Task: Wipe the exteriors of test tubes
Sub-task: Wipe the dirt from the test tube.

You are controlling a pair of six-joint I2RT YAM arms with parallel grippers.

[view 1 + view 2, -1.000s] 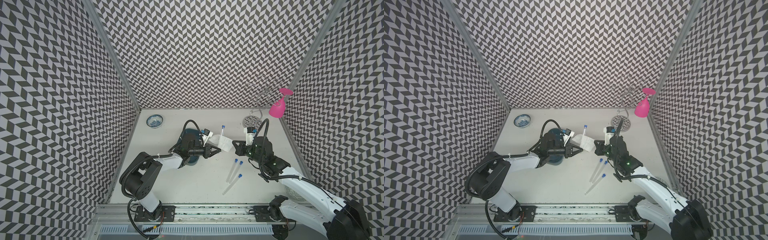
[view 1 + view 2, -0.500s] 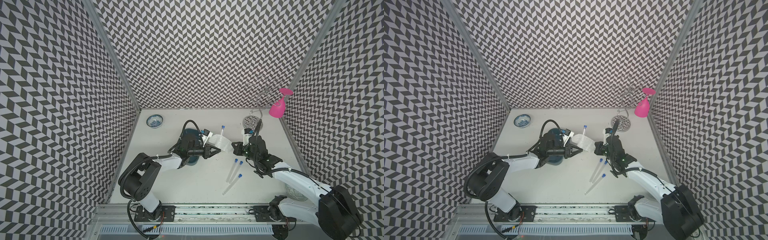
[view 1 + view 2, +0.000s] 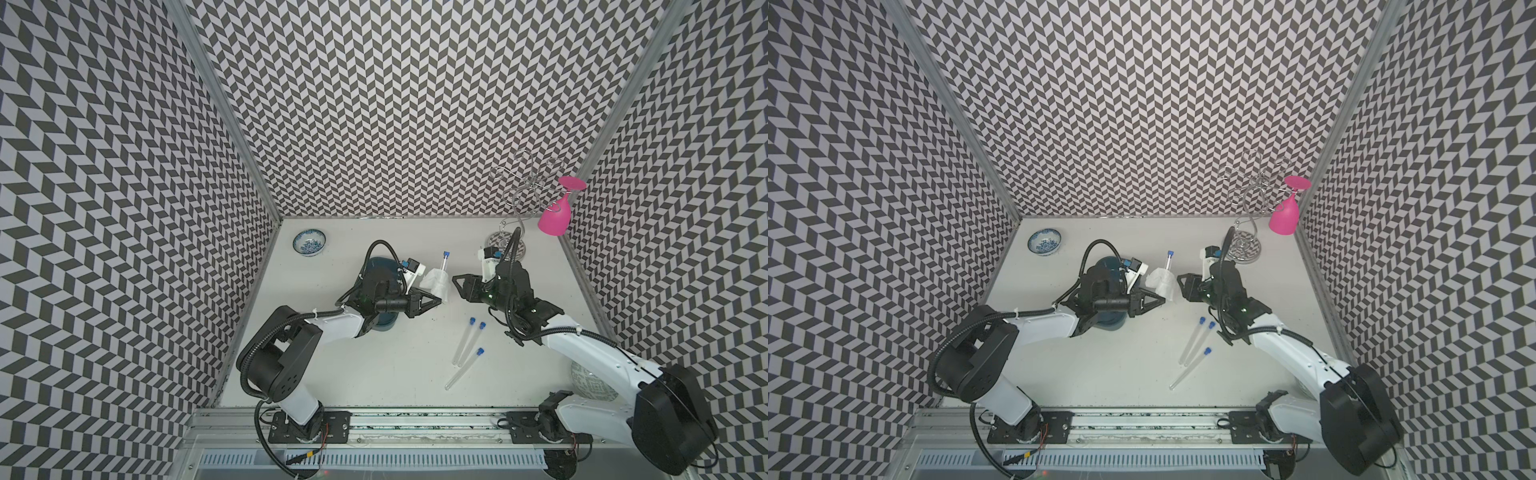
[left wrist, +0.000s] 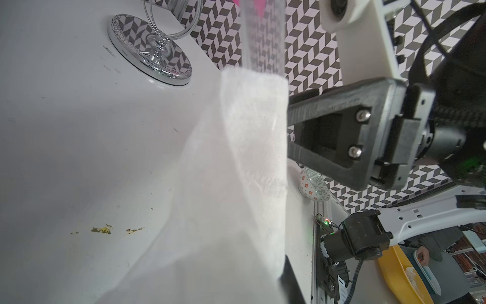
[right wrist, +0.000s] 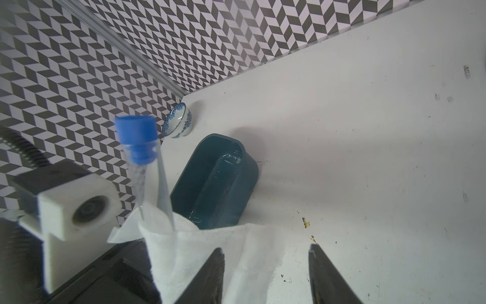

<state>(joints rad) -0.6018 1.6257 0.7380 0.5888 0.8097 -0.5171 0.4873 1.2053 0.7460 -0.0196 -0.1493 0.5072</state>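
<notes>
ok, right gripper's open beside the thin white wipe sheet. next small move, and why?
Probably ease the right gripper forward and close it on the thin white wipe sheet wrapped around the clear blue-capped test tube. Its jaws stand open beside the wipe, the shut left gripper holds the wrapped tube, and the glass below the cap is bare.

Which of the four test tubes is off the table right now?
The upright tube wrapped in the white wipe, clamped by the left gripper; the other three tubes lie flat on the table.
</notes>
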